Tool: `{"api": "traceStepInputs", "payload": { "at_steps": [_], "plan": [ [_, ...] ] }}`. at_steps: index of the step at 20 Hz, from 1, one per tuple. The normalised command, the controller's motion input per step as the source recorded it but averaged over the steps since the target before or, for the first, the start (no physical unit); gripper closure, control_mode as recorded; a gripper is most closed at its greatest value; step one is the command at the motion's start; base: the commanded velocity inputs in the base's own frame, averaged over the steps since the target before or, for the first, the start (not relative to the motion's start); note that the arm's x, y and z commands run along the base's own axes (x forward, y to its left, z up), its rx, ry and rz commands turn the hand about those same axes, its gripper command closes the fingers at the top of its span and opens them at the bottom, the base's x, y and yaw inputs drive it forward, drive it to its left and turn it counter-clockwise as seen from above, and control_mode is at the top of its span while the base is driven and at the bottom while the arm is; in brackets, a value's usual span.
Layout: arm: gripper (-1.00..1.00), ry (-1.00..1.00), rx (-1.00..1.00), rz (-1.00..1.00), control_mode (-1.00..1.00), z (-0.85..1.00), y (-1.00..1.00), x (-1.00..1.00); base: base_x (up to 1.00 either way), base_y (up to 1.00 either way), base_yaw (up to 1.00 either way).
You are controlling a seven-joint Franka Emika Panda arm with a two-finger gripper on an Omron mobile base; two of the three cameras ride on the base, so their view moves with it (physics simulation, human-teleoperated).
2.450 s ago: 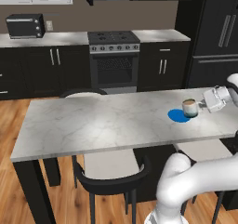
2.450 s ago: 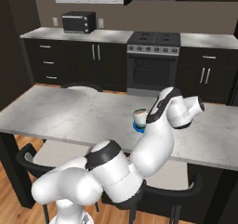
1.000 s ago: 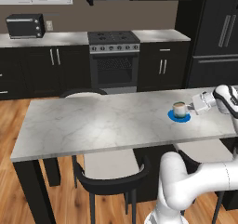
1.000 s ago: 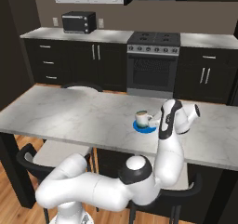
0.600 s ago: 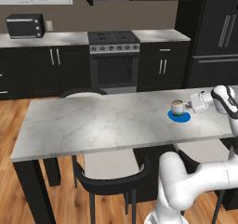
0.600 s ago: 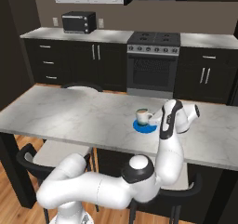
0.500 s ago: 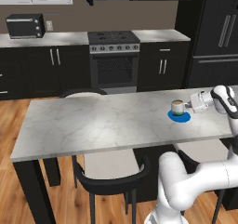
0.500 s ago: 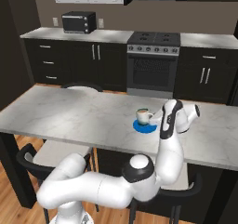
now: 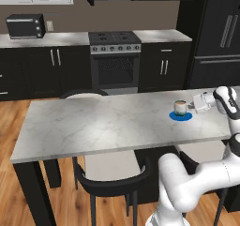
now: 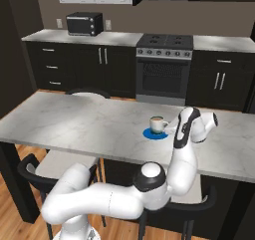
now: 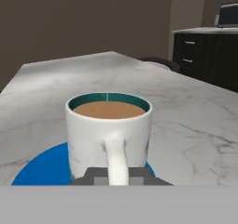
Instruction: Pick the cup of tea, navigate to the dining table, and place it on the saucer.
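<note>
The cup of tea point(image 9: 180, 107) point(image 10: 158, 124), a white mug with brown liquid, stands upright on the blue saucer point(image 9: 183, 118) point(image 10: 149, 134) near the right end of the dining table point(image 9: 103, 126). My gripper point(image 9: 191, 106) point(image 10: 169, 126) reaches in level from the cup's right side. In the hand view the cup point(image 11: 109, 130) is close and centred, its handle pointing at me between the two dark fingertips point(image 11: 95, 174), which sit tight against it. The gripper point(image 11: 118, 174) is shut on the handle. The saucer point(image 11: 42, 169) spreads under the cup; the cup's base is hidden.
A black chair point(image 9: 110, 173) is tucked under the table's near side and another point(image 9: 84, 94) stands on the far side. Behind are black cabinets with a range point(image 9: 115, 56), a toaster oven point(image 9: 26, 26) and a dark fridge point(image 9: 215, 33). The marble top left of the saucer is bare.
Since 2.5 s ago the cup has moved left with my gripper and come down onto the saucer. Over the last second the cup, the saucer and my arm have shifted slightly.
</note>
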Motion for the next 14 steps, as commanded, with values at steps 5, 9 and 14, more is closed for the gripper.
{"api": "traceStepInputs", "payload": {
  "at_steps": [5, 9, 14],
  "plan": [
    [1.0, 0.0, 0.0, 0.0, -1.0, -0.17, 0.0, 0.09, 0.0, 0.0, 0.0],
    [1.0, 0.0, 0.0, 0.0, -1.0, -0.17, 0.0, -0.01, 0.0, 0.0, 0.0],
    [1.0, -0.01, 0.0, 0.0, -1.0, -0.04, 0.0, -0.14, 0.0, 0.0, 0.0]
  ]
}}
